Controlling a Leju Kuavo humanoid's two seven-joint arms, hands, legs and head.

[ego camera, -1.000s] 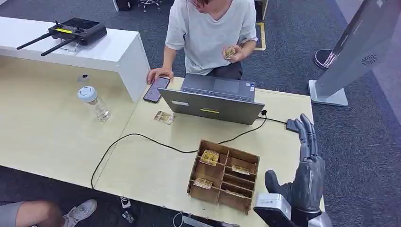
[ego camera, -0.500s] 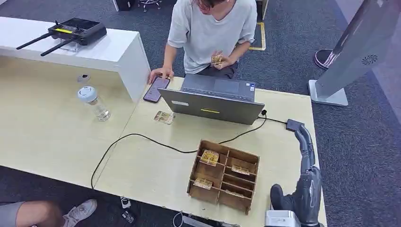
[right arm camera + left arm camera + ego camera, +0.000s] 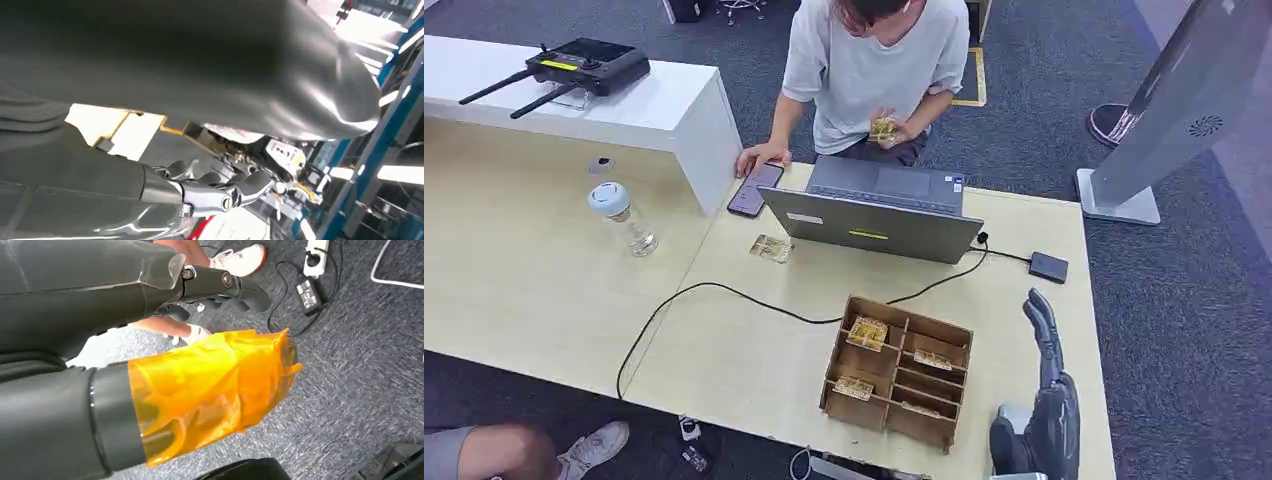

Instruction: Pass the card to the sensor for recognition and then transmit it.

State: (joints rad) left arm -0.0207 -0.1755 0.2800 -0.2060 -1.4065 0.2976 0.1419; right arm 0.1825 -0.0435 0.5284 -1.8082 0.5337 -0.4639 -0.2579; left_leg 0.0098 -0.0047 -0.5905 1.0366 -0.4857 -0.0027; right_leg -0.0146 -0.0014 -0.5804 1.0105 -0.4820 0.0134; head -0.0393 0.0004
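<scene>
Cards (image 3: 868,331) sit in the wooden tray (image 3: 898,371) — right hand (image 3: 1046,400) at its 3 o'clock, fingers spread, empty; left hand's (image 3: 200,365) state unclear.

Right hand (image 3: 1046,420) — cut off at my head view's lower edge; cards in wooden tray (image 3: 944,330) — too small to read.

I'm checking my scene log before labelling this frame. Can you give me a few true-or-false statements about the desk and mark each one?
1. The right robot hand holds a card. False: it holds nothing, fingers extended.
2. The wooden organizer has cards in its compartments. True.
3. The laptop is closed flat. False: it stands open.
4. A loose card lies on the desk between the water bottle and the laptop. True.
5. The person holds cards in one hand. True.
</scene>
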